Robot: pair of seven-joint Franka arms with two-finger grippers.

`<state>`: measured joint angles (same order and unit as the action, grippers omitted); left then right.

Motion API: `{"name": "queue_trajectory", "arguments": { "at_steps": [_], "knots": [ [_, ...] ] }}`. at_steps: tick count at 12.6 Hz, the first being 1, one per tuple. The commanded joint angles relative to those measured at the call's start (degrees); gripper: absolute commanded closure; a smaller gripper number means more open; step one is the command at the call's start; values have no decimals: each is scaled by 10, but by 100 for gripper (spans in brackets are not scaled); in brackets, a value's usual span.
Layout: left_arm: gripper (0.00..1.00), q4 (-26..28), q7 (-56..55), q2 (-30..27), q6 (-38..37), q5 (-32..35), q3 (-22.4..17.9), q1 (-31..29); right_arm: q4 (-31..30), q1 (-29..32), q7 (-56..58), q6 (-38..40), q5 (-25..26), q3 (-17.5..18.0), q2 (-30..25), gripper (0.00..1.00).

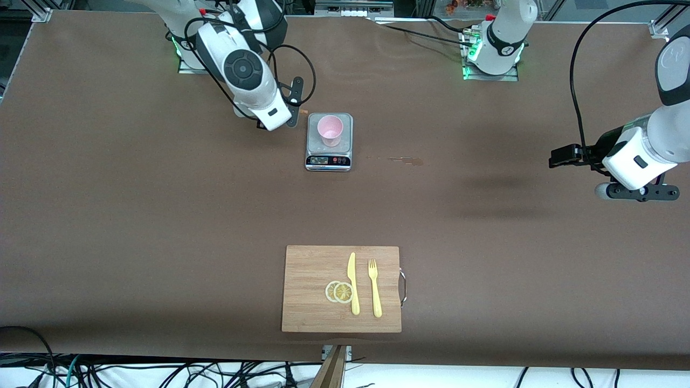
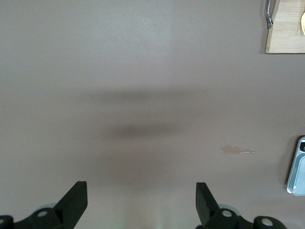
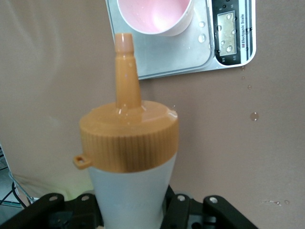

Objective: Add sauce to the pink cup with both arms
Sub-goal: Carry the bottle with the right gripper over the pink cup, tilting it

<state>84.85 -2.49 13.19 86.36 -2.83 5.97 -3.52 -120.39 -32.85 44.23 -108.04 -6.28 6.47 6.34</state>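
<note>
Beside the scale point(image 1: 329, 143), pink cup point(image 1: 330, 130) atop, right jaws gripping sauce point(image 3: 127, 157)

Robotics lab w/ a mock-kitchen setup, not a real kitchen. Evidence: two arm bases point(image 1: 491, 51) bolted along top of frame w/ green status lights; aluminium frame rails point(image 1: 40, 12) at upper corners; whole table point(image 1: 135, 215) under plain brown sheet; loose cables point(image 1: 178, 373) tangled along bottom edge. Kitchen props only: digital scale point(image 1: 329, 141) at upper centre, bamboo cutting board point(image 1: 342, 288) at lower centre w/ plastic knife point(image 1: 353, 283), fork point(image 1: 374, 287), fake lemon slices point(image 1: 339, 291).
</note>
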Motion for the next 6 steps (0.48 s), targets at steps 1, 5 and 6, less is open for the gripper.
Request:
{"name": "queue_trajectory", "arguments": {
  "at_steps": [1,5,6],
  "knots": [
    [0,-20,6,9,-8,0,2,-3,-5,-15,-57,0,41,7,-2,77],
    [0,-21,6,9,-8,-1,2,-3,13,-41,-122,10,69,27,18,77],
    [0,-21,6,9,-8,-1,2,-3,27,-47,-139,17,81,31,31,77]
  ]
}}
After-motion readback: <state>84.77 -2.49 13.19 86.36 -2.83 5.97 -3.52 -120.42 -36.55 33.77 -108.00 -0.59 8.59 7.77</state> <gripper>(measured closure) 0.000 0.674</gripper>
